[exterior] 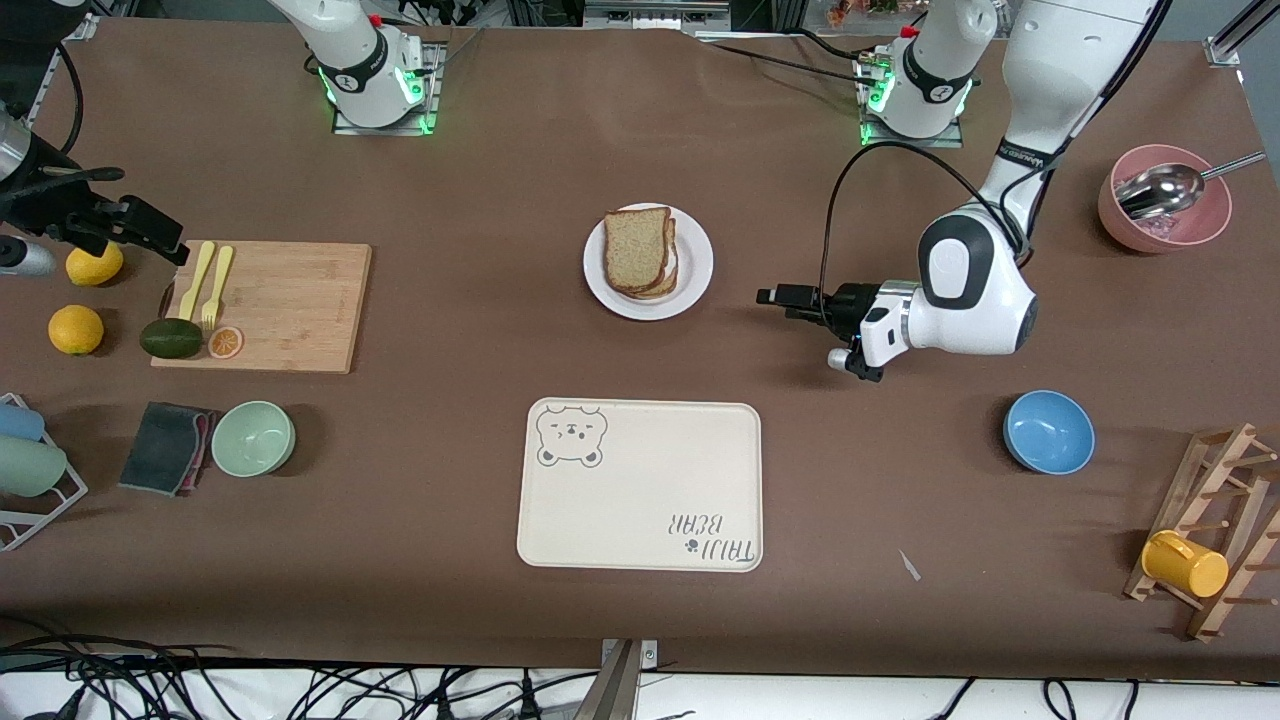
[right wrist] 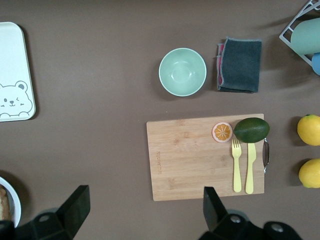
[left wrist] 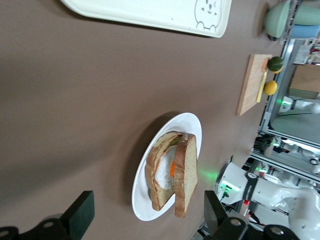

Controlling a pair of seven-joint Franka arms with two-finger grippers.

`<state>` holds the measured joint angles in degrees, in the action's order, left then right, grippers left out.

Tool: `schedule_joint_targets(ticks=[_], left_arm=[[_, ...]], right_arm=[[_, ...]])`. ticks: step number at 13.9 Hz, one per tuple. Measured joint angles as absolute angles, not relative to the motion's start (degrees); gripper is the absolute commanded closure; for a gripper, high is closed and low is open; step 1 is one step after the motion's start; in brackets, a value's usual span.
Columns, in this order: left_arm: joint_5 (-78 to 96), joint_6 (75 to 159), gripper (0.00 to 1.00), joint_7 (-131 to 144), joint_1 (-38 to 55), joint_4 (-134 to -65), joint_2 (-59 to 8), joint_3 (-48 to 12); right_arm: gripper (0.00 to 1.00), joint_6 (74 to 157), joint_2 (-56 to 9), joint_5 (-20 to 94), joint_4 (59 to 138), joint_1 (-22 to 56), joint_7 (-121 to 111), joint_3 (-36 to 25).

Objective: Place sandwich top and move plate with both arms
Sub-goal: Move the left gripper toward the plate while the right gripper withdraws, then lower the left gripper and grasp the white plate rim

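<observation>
**Bystanders on the brown bench**

Cream bear tray point(exterior: 640, 487) lies near the front camera. Toward the right arm's end: wooden cutting board point(exterior: 262, 306) carrying avocado point(exterior: 171, 338), orange slice point(exterior: 225, 342) and yellow cutlery point(exterior: 208, 282); green bowl point(exterior: 253, 438) beside a grey cloth point(exterior: 166, 447). Toward the left arm's end: blue bowl point(exterior: 1048, 431), pink bowl point(exterior: 1164, 199).

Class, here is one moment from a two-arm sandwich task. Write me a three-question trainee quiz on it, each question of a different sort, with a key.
1. True or false: the sandwich top already lies on the egg slice on the plate.
2. Multiple choice: the left gripper is (A) shut on the plate, (B) open, beside the plate toward the left arm's end, (C) over the tray.
3. Fill in: the right gripper is open over the ____.

Key: 1 true; 2 B; 3 cutting board.
</observation>
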<state>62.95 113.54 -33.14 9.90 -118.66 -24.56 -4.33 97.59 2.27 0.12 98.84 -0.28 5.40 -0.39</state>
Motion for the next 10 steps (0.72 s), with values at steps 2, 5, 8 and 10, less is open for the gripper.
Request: schedule_joint_targets(ticks=[2,5,8,10], left_arm=[[64.9,113.8,0.02,-35.6,10.0,-120.1,-24.7,-4.5],[65.4,114.7,0.01,-36.2,11.2,-121.0,-24.9,-4.6],[66.8,116.4,0.01,-37.9,12.1,-122.7,-24.9,-5.5],[67.2,116.9,0.01,-37.9,12.3,-123.2,-24.9,-5.9]], right_arm=[[0.00,97.6,2.3,0.1,98.8,-0.3,5.4,-0.4],[0.00,97.5,2.3,0.1,98.8,-0.3,5.4,-0.3],[0.00,97.5,2.3,0.1,98.8,-0.3,5.4,-0.3],[0.00,97.5,2.3,0.1,98.8,-0.3,5.4,-0.3]])
